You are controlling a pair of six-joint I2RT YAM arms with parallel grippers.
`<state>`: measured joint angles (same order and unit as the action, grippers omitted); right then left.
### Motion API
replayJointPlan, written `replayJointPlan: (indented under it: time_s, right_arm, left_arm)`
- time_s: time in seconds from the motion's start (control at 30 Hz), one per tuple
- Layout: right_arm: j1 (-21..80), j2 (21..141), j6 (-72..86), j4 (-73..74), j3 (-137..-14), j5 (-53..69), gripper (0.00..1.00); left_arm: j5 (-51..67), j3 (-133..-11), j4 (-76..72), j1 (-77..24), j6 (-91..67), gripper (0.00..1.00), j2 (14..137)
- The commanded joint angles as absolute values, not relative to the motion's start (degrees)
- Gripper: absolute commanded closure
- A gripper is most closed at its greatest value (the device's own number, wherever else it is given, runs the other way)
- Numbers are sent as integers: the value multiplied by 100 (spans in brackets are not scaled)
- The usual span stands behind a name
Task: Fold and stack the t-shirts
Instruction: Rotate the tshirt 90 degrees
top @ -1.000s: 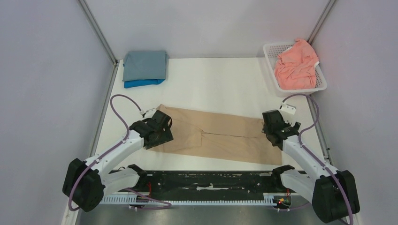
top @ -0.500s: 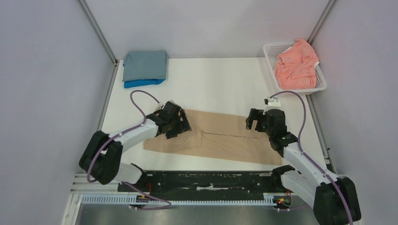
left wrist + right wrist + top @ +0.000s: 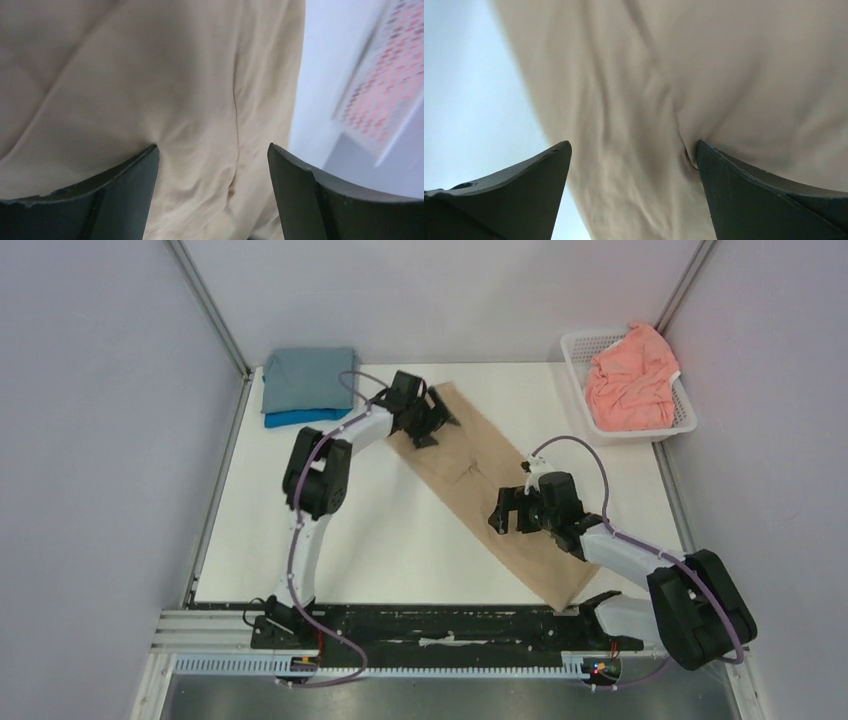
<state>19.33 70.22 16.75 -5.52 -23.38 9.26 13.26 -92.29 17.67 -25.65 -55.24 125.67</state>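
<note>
One tan t-shirt (image 3: 470,465) lies flat as a long strip, its long axis running diagonally from far left to near right across the white table (image 3: 400,530). The left gripper (image 3: 432,423) sits on its far end and the right gripper (image 3: 505,512) near its middle, both spread wide (tips against cloth, nothing pinched). A white basket (image 3: 578,383) at far right holds a salmon-pink t-shirt (image 3: 630,380). A folded grey-blue t-shirt (image 3: 308,378) rests on a bright blue t-shirt (image 3: 300,418) by the grey walls (image 3: 440,290).
</note>
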Motion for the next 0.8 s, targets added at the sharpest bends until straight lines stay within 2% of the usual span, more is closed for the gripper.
replayJointPlan:
  time_s: [0.0, 0.2, 0.27, 0.4, 0.63, 0.77]
  right_arm:
    - [2857, 7223, 1914, -735, -2361, 1862, 2]
    - [3760, 7869, 2086, -1388, -2841, 2432, 2]
    - [3928, 8212, 2097, -1614, -3096, 2486, 2]
    - [3944, 8723, 2320, -1615, -3507, 2212, 2]
    - [3879, 8484, 1380, -882, -3978, 1615, 2]
    - [3811, 8131, 822, -455, -4280, 1519, 2]
  left_arm:
    - [2441, -11357, 1946, -2576, -6145, 13, 14499]
    - [2774, -13472, 1478, -2502, -7074, 13, 15945]
    - [2632, -13448, 660, -2462, -7656, 13, 16156]
    - [2048, -13748, 396, -2458, -8342, 13, 16596]
    - [902, -13985, 629, -2390, -8732, 13, 16642]
    - [135, -13966, 1314, -2333, -8562, 13, 16406]
